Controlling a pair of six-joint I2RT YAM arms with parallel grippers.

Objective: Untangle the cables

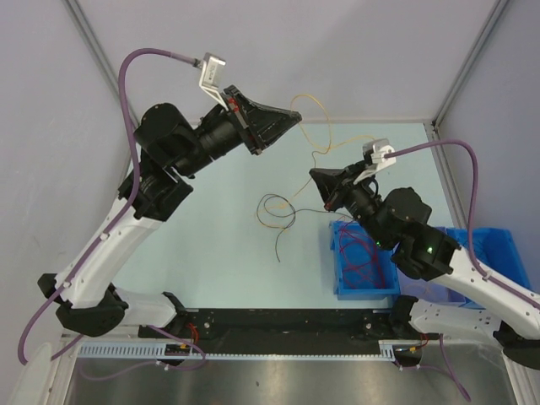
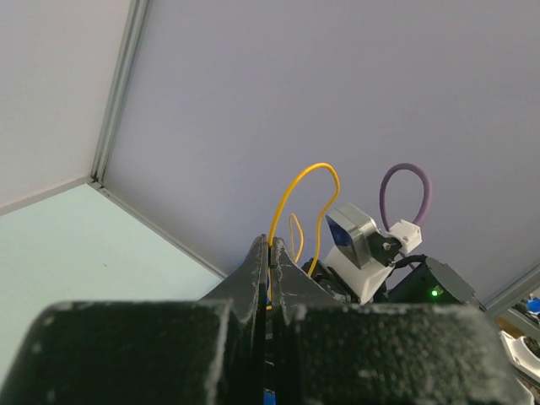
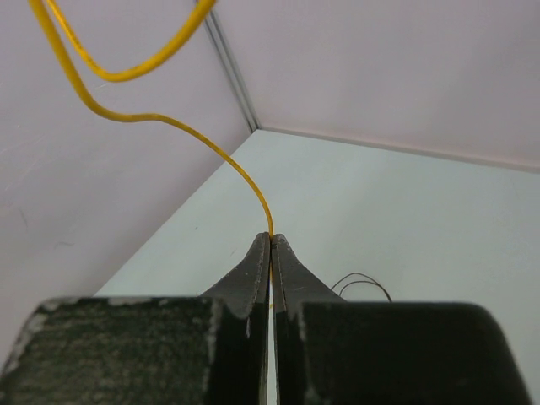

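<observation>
**Top view.** The left fingers (image 1: 289,121) are raised over the far part of the pale green worktop (image 1: 211,253). The right fingers (image 1: 319,178) sit a little nearer and to the right. Both pairs are pressed fully together, and each pinches the same yellow cable (image 1: 321,126), which curves loosely through the air between them. A thin yellow strand drops from this span to the middle of the worktop. There it meets a loose loop of black cable (image 1: 275,202), whose tail trails towards the near edge. A blue bin (image 1: 367,292) stands at the near right, beside the right arm, and holds red and purple cables (image 1: 363,253). A second blue bin (image 1: 499,246) lies further right, partly hidden by the arm.

**Left wrist view.** The left fingers (image 2: 258,263) are shut tip to tip on the yellow cable (image 2: 305,173). The cable rises from the tips in a tall arch against the far wall.

**Right wrist view.** The right fingers (image 3: 256,263) are likewise shut, with the yellow cable (image 3: 173,123) emerging from the tips and sweeping up to the left. A dark cable loop (image 3: 363,278) lies on the worktop beyond.
</observation>
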